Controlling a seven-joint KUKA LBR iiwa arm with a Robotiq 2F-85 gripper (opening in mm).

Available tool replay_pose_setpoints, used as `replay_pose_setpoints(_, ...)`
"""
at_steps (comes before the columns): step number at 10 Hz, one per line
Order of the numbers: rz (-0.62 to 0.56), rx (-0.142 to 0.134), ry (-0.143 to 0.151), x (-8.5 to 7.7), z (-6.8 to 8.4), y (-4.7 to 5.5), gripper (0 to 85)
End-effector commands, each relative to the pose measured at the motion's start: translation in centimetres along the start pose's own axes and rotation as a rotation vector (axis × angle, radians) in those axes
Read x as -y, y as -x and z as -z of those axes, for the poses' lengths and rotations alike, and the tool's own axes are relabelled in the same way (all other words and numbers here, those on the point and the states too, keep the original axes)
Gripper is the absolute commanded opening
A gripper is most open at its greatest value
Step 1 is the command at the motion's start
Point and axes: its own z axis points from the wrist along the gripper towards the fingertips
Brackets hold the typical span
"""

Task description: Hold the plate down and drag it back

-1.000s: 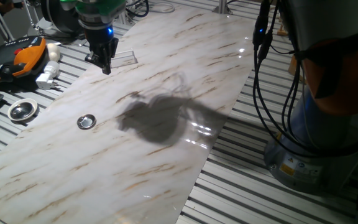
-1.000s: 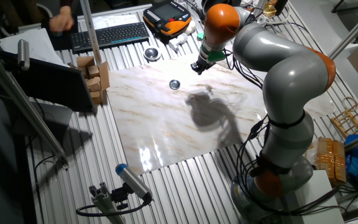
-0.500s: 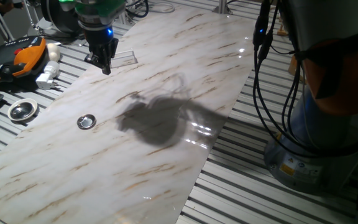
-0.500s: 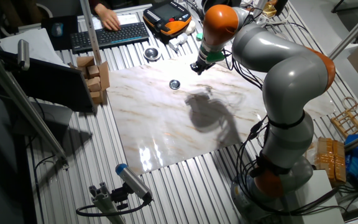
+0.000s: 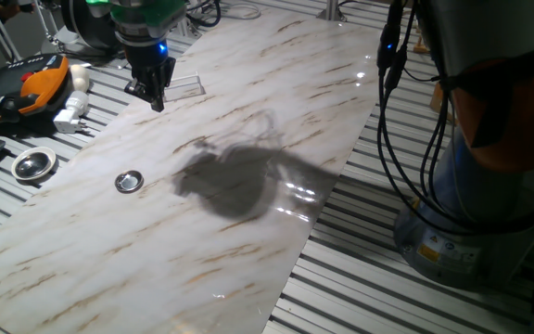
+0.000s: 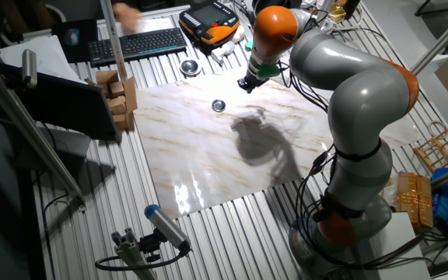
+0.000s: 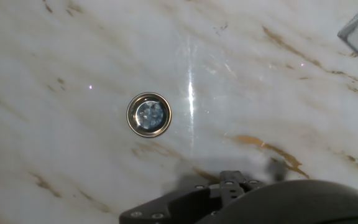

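Observation:
The plate (image 5: 130, 181) is a small shiny silver disc with a raised rim, lying flat on the marble board (image 5: 248, 111). It also shows in the other fixed view (image 6: 218, 105) and left of centre in the hand view (image 7: 149, 114). My gripper (image 5: 157, 96) hangs above the board's far edge, well apart from the plate and not touching it. Its fingers look closed together and hold nothing. In the other fixed view the gripper (image 6: 245, 84) is to the right of the plate. In the hand view only the dark hand body shows at the bottom.
A larger round metal dish (image 5: 33, 164) sits off the board on the slatted table. A clear flat rectangular piece (image 5: 185, 86) lies just behind the gripper. An orange pendant (image 5: 35, 83), a white plug (image 5: 70, 111), a keyboard (image 6: 134, 44) and cardboard boxes (image 6: 119, 97) stand beyond the board.
The arm and the plate have stayed in place. A person's hand at the keyboard in the other fixed view has moved.

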Motion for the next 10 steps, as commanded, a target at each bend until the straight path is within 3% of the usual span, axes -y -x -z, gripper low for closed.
replay_pose_setpoints(1, -0.002, 0.0, -0.002, -0.02, 0.03, -0.04, 0.0)
replay_pose_setpoints(10, -0.001, -0.003, 0.006, -0.21, -0.22, 0.12, 0.0)
